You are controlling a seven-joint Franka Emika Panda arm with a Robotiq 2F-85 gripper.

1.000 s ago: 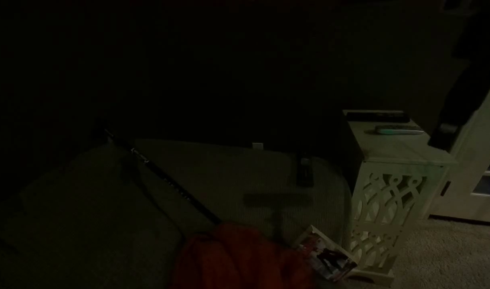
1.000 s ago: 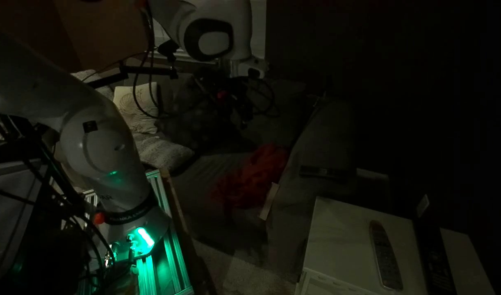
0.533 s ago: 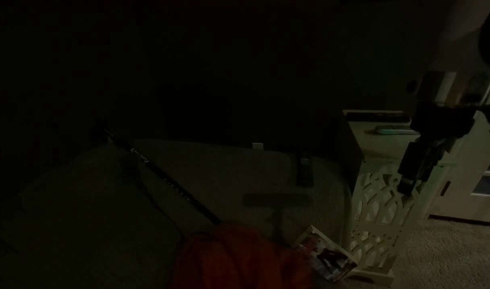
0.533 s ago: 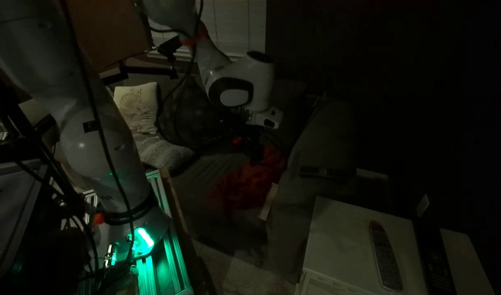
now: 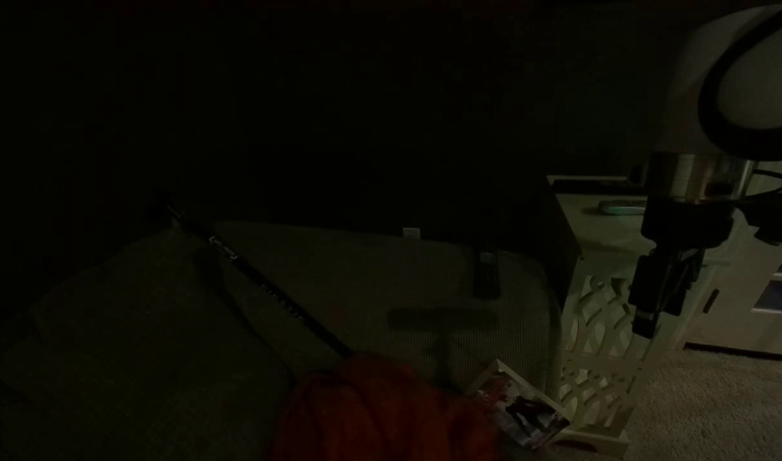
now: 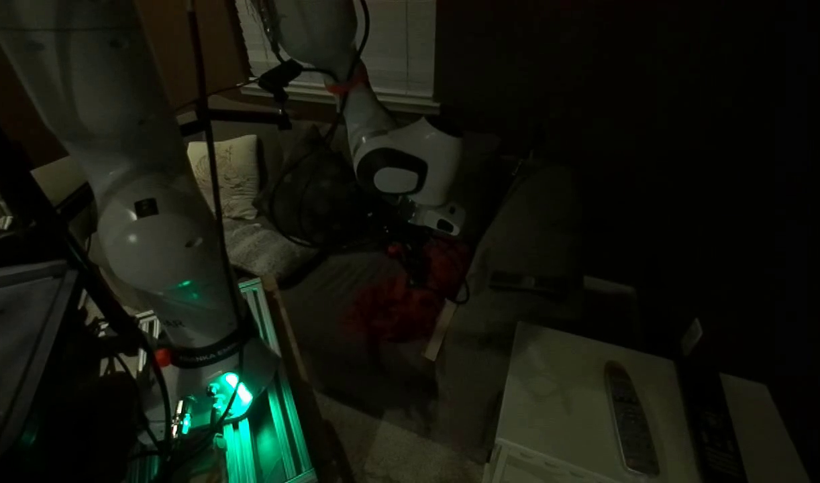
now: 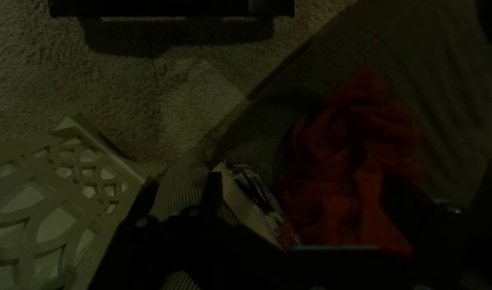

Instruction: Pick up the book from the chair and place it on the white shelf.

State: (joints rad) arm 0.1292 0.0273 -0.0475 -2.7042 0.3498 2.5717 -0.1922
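Dim room: pale carpet (image 5: 717,410) at right, ribbed grey upholstered chair (image 5: 288,275) at left in an exterior view.
White robot arm (image 6: 443,161): reaches over the seat, wrist end bent down, overlapping a crumpled orange-red cloth (image 6: 393,314) in an exterior view.
Black two-finger gripper (image 5: 653,322): points down, fingers apart in the wrist view.
Thin whitish book (image 5: 524,410) with red and dark print: rests tilted on the chair, just right of the cloth in both exterior views, near the white lattice-sided shelf (image 5: 602,368).
Since a second ago: gripper has dropped from the shelf top's right corner to before its lattice side; book and cloth stay put.
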